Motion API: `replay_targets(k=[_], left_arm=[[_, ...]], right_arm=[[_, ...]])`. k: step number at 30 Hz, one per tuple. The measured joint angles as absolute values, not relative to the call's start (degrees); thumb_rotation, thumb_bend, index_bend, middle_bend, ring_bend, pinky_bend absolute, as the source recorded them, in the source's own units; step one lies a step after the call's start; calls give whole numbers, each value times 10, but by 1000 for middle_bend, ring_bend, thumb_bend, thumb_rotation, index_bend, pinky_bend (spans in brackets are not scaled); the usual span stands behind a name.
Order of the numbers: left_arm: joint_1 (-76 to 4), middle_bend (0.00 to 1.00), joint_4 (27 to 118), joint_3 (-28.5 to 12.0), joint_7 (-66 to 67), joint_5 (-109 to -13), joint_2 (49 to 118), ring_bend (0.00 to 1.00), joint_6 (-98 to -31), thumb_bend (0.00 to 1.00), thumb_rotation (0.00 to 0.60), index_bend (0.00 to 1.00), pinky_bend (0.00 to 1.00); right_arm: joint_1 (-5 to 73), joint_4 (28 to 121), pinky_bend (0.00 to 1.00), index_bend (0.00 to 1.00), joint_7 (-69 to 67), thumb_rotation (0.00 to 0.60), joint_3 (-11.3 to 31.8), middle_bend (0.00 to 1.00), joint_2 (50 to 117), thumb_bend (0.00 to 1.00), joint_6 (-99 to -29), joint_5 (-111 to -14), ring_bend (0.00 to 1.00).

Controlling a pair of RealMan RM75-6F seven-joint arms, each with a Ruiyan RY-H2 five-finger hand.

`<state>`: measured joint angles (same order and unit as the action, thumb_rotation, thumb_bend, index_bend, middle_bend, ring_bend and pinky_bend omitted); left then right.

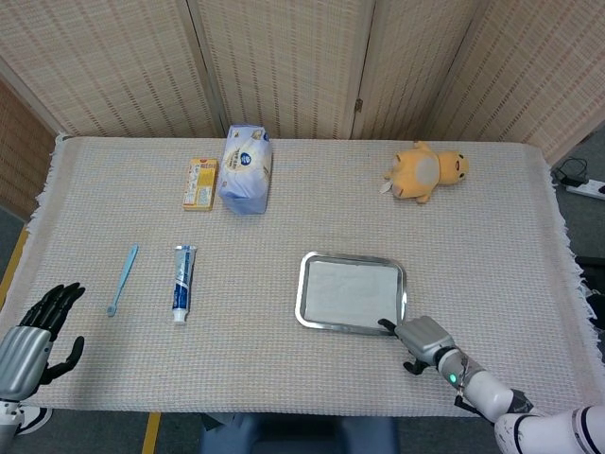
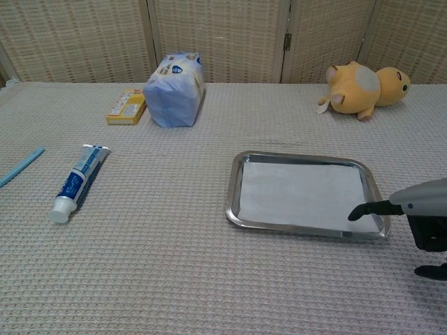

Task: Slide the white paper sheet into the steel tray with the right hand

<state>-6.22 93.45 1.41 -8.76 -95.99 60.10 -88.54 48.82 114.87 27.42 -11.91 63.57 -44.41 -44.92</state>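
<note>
Chest view: paper [image 2: 300, 195] lies flat inside tray [image 2: 236, 183]; your right hand [image 2: 419, 209] holds nothing, one fingertip [image 2: 356, 212] extended onto its corner. Step looks finished; lift clear.

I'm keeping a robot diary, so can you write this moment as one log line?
task: paper into tray | white paper sheet: lying inside steel tray | right hand: fingertip over tray's near right corner | left hand: idle, open

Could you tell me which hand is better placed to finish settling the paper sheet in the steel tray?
The right hand: a fingertip already reaches over the steel tray's near right corner onto the paper sheet. The left hand is raised at the table's near left corner.
</note>
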Motion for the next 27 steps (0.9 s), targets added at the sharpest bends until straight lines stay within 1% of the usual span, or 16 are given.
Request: replay_targets(k=[2,4,5,6,8,9,11,12,14,16,18,21,24,27], left_arm=[[-62,103,935,14,-87,-961,601,33,-887,586,600,0,204],[-62,103,934,14,-86,-962,601,32,-888,586,600,0,204],[-61,103,934,14,-85,-963,602,31,-889,586,600,0,203],[-61,103,934,14,-84,-963,602,30,-889,586,600,0,203],[-61,103,933,15,-82,-964,603,28,-889,587,600,0,202],[-61,103,933,15,-81,-965,603,26,-890,587,600,0,201],[-61,103,932,14,-76,-965,605,16,-890,587,600,0,192],[-62,102,931,14,-73,-965,607,11,-890,586,600,0,186],[-61,70,931,13,-68,-965,609,1,-890,586,600,0,163],[-59,21,931,11,-65,-963,610,0,-895,586,600,0,118],[-57,1,930,8,-59,-961,613,0,-904,586,600,0,71],[-53,0,927,4,-49,-960,618,0,-912,586,600,0,44],[-52,0,930,6,-34,-956,619,0,-905,586,600,0,43],[-52,0,937,6,-11,-944,619,0,-894,586,600,0,42]], right_arm=[[477,1153,815,0,252,600,-113,847,630,440,-448,-473,835],[458,1156,680,0,222,600,-105,662,624,440,-462,-513,708],[448,1156,595,0,209,600,-102,545,623,440,-473,-534,619],[432,1154,515,0,191,600,-98,421,623,441,-492,-567,521],[403,1145,394,0,165,600,-95,214,625,441,-531,-623,340],[383,1135,330,0,150,600,-93,119,628,440,-564,-662,262],[351,1116,237,0,133,600,-91,23,634,440,-621,-720,153],[329,1100,203,0,125,600,-90,1,639,440,-660,-751,112],[295,1071,150,0,120,600,-88,0,650,440,-719,-786,75],[256,1026,68,0,120,600,-85,0,668,440,-786,-818,30],[214,975,4,0,124,600,-82,0,688,440,-847,-842,0],[156,913,0,0,129,600,-78,0,711,440,-910,-869,0],[116,881,0,0,131,600,-73,0,722,440,-939,-877,0],[100,872,0,0,116,600,-67,0,725,440,-949,-876,0]])
